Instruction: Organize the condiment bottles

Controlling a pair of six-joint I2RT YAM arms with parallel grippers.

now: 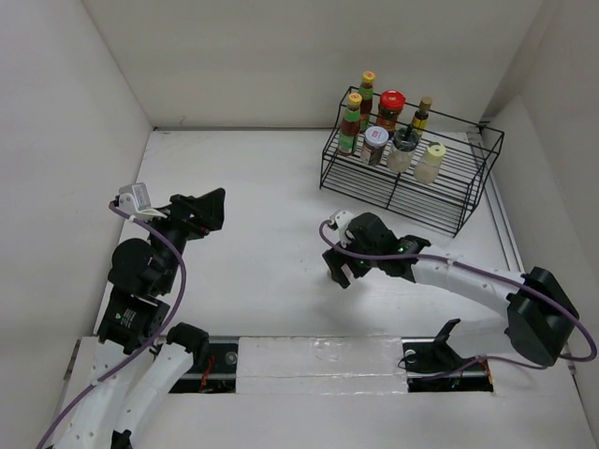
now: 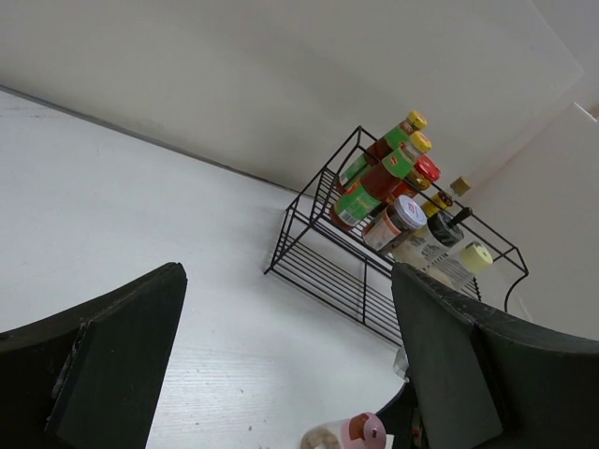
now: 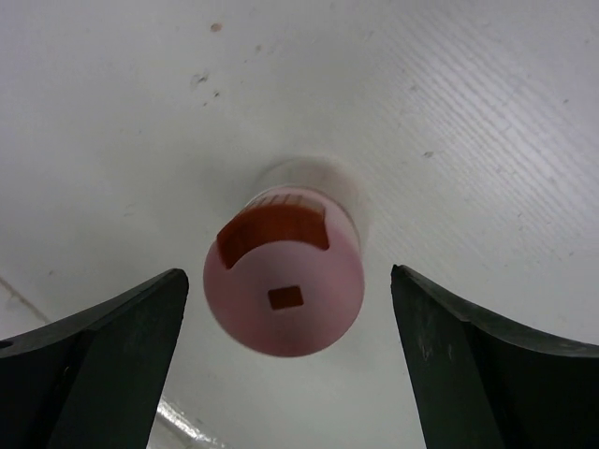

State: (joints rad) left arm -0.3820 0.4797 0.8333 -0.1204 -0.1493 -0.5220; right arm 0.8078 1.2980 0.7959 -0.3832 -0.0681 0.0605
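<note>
A pink-capped shaker [image 3: 283, 290] stands on the white table, cap towards the right wrist camera. My right gripper [image 3: 287, 309] is open above it, one finger on each side, not touching. In the top view the right gripper [image 1: 343, 265] hides the shaker. The shaker's cap also shows in the left wrist view [image 2: 360, 432]. Several bottles stand in the black wire rack [image 1: 412, 196]: yellow-capped slim bottles [image 1: 351, 122], a red-lidded jar [image 1: 390, 106], a silver-lidded jar [image 1: 374, 143], a dark-topped shaker [image 1: 404, 150] and a cream shaker [image 1: 430, 161]. My left gripper [image 1: 211, 210] is open and empty.
The rack [image 2: 318, 271] stands at the back right, close to the right wall. White walls close the table at the back and on both sides. The arm bases sit along the near edge.
</note>
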